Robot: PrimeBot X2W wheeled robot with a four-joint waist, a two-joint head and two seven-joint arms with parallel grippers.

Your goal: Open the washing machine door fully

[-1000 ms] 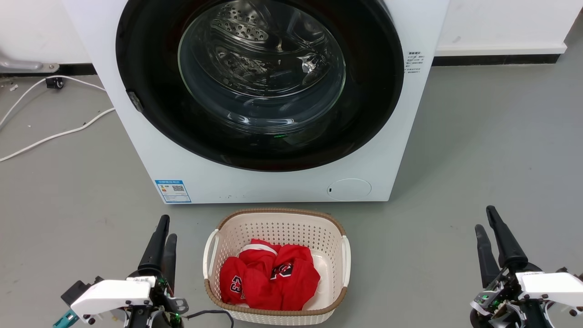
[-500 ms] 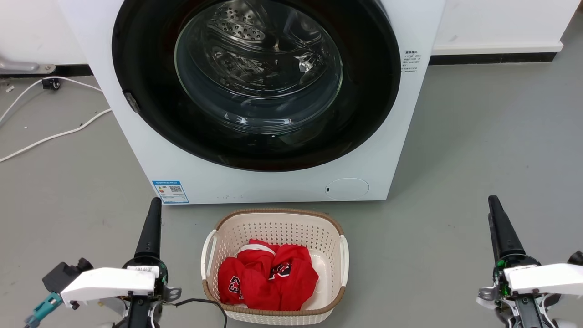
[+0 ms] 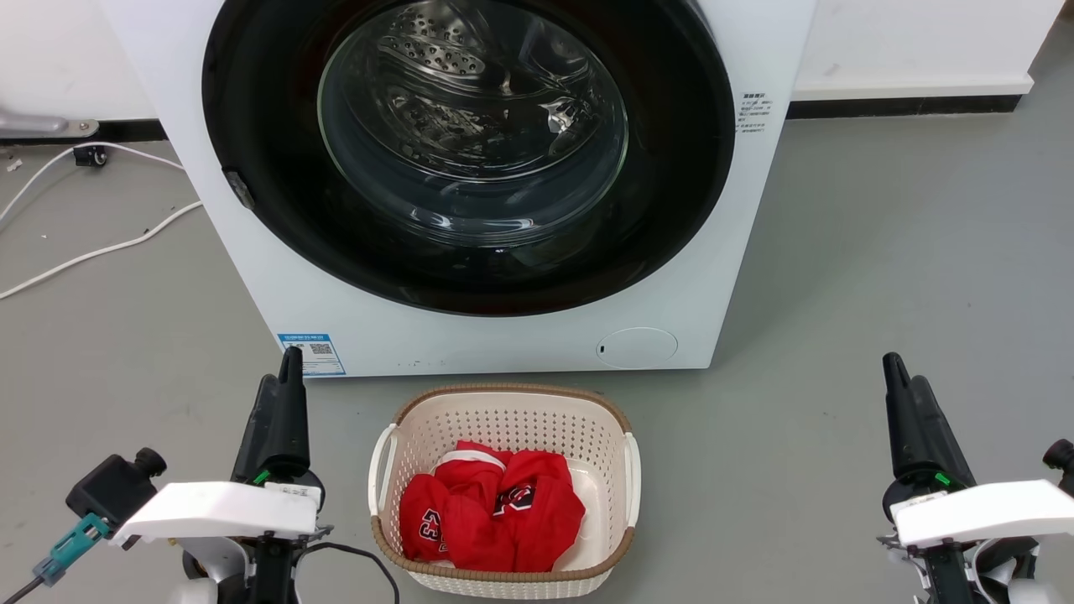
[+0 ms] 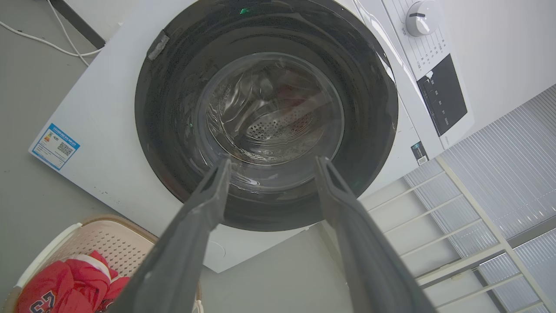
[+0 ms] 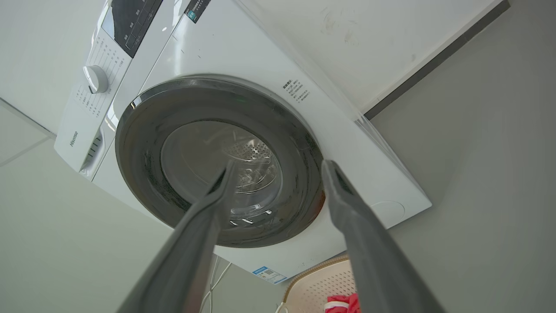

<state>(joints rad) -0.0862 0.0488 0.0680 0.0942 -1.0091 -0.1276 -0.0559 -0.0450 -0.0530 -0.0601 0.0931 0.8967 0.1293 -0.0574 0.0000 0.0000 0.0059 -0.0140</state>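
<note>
The washing machine door (image 3: 671, 168) is a glossy black round disc with a bulging glass window, lying flush against the white machine. A small grey latch tab (image 3: 237, 189) sits on its left rim. My left gripper (image 3: 285, 373) stands low at the left, in front of the machine's lower left corner, apart from the door. My right gripper (image 3: 898, 369) stands over the floor to the machine's right. The left wrist view shows the left gripper (image 4: 273, 161) open, the door (image 4: 173, 108) beyond it. The right gripper (image 5: 280, 166) is open too, facing the door (image 5: 143, 143).
A cream laundry basket (image 3: 503, 398) holding red clothes stands on the floor right in front of the machine, between my arms. White cables (image 3: 101, 247) trail over the floor at the left. The knob (image 4: 419, 17) and control panel sit above the door.
Both grippers have turned about their wrists and risen a little. The head camera has shifted slightly. The door has stayed flush against the machine.
</note>
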